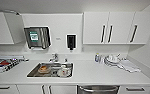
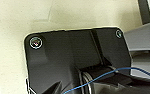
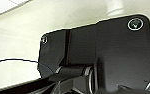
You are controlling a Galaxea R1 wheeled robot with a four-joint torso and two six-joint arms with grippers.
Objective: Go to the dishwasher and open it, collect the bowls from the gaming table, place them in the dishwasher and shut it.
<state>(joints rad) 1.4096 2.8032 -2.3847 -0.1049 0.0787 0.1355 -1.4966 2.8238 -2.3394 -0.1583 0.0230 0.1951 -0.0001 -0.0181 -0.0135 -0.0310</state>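
While the robot faces the counter [image 1: 91, 75], the dishwasher [image 1: 98, 89] sits under the worktop at the lower edge of the head view, right of the sink [image 1: 51, 70] and slightly right of the view's centre. Its stainless front is closed. The bar handle [image 1: 98, 88] runs horizontally, so its long axis lies parallel to the counter edge, left to right across the robot's front. The door faces the robot squarely.

Neither gripper appears in the head view, so the direction from either one to the handle cannot be read directly. Judged from the unit's offset to the right of centre, the right arm is probably the nearer one. Because the handle lies crosswise, a grasp would need the jaws to close across the bar from above and below, with the pull directed back toward the robot.

Gripper state: the left wrist view and the right wrist view each present the dark robot plate and a cable against a pale surface. The fingers are not discernible, so it cannot be determined whether either gripper is wide, narrow or holding anything.

The opening step appears not yet started. The sink holds dishes, and a stack of plates [image 1: 112, 60] stands on the counter above the dishwasher.
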